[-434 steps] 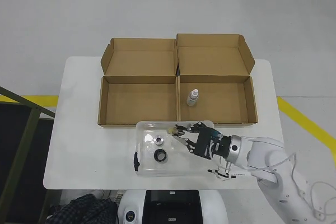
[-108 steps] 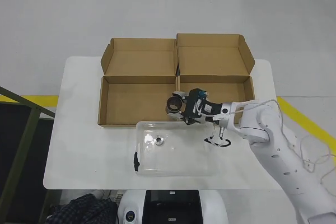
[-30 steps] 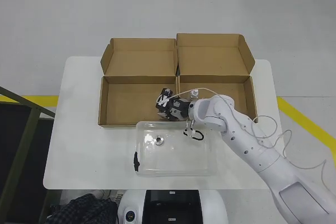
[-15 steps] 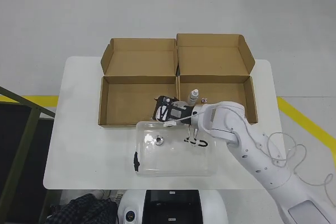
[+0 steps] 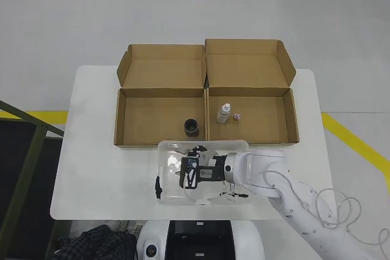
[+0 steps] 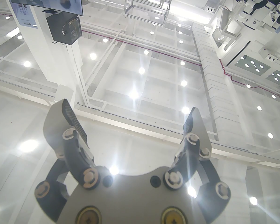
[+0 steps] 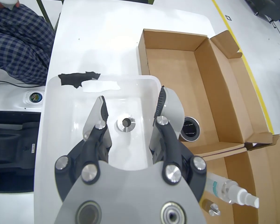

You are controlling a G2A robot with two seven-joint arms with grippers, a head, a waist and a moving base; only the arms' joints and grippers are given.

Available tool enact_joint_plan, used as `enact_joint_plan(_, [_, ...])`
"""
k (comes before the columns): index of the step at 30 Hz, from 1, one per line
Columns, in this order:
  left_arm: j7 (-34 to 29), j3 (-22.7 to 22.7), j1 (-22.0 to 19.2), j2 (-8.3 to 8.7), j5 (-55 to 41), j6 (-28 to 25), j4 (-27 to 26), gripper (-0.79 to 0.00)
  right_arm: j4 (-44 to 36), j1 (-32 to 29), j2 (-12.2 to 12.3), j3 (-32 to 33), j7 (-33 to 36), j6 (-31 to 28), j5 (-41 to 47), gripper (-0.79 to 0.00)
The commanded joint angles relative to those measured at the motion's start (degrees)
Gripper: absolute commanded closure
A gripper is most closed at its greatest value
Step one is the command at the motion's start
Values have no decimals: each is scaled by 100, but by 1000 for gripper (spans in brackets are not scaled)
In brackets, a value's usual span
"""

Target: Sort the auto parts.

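Now, the right hand [image 7: 133, 104] is held spread over the clear plastic tub [image 5: 166, 146] on the white bench [image 5: 97, 169]. A small silver metal bushing [image 7: 126, 123] is seen on the tub's floor between the fingers [image 7: 102, 110]. A black ring-shaped part [image 5: 192, 125] is laid in the brown cardboard box [image 5: 143, 120] just behind the tub. The left hand [image 6: 129, 108] is pointed at the ceiling, spread and empty.
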Motion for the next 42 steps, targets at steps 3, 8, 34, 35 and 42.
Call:
enact_joint_plan(3, [0, 0, 0, 0, 0, 0, 0, -785, 149, -94, 12, -58, -64, -32, -135, -391])
enact_joint_plan(8, [0, 0, 0, 0, 0, 0, 0, -785, 426, -59, -4, -153, -119, 22, -297, -397])
enact_joint_plan(34, [0, 0, 0, 0, 0, 0, 0, -785, 1774, 638, -312, -789, -248, 424, -319, -394])
enact_joint_plan(35, [0, 0, 0, 0, 0, 0, 0, -785, 1807, 646, -321, -808, -247, 424, -315, -391])
enact_joint_plan(42, [0, 0, 0, 0, 0, 0, 0, -785, 1986, 712, -375, -894, -271, 424, -305, -382])
